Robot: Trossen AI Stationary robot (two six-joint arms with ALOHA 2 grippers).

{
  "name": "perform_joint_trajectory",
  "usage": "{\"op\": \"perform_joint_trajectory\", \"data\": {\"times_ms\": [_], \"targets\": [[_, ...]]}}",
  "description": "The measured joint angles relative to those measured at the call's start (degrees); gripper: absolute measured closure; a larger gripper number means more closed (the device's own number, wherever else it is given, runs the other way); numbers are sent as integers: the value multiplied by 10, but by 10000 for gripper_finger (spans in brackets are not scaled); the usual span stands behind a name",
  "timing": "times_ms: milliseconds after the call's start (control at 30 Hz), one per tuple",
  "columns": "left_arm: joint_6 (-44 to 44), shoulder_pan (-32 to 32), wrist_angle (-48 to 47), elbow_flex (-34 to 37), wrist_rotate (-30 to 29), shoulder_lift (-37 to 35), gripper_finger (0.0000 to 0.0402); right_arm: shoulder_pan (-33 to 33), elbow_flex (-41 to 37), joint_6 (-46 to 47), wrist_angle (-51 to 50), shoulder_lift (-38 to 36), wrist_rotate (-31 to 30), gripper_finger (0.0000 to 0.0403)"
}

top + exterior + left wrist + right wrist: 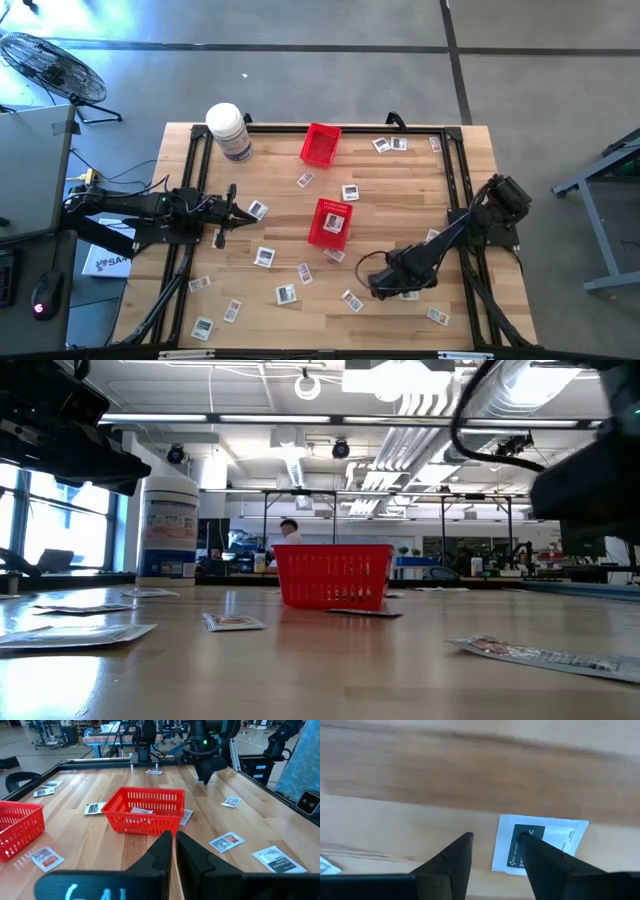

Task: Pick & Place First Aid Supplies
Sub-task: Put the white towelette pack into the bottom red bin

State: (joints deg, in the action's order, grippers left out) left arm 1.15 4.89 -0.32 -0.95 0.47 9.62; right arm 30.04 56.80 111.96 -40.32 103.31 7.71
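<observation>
Dark and parted, the two fingers (542, 862) of the right gripper (495, 857) hang just over a small flat white packet with a dark printed panel (537, 845), one tip already above the print, the other over bare wood. That packet lies well right of the red mesh basket (330, 222) at the table's middle, so I would centre it between the fingers, then press flat before pinching. Left of that basket, the left gripper (222, 216) waits, clenched on nothing.
</observation>
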Motion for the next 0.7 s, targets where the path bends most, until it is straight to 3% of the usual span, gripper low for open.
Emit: {"op": "perform_joint_trajectory", "data": {"times_ms": [433,600,700], "targets": [[0,0,0,0,0,0,380,-61,36,-167,-32,3,-107,249],[0,0,0,0,0,0,380,-70,76,-173,-104,4,-132,256],[0,0,0,0,0,0,380,-69,78,-142,-123,4,-111,257]]}}
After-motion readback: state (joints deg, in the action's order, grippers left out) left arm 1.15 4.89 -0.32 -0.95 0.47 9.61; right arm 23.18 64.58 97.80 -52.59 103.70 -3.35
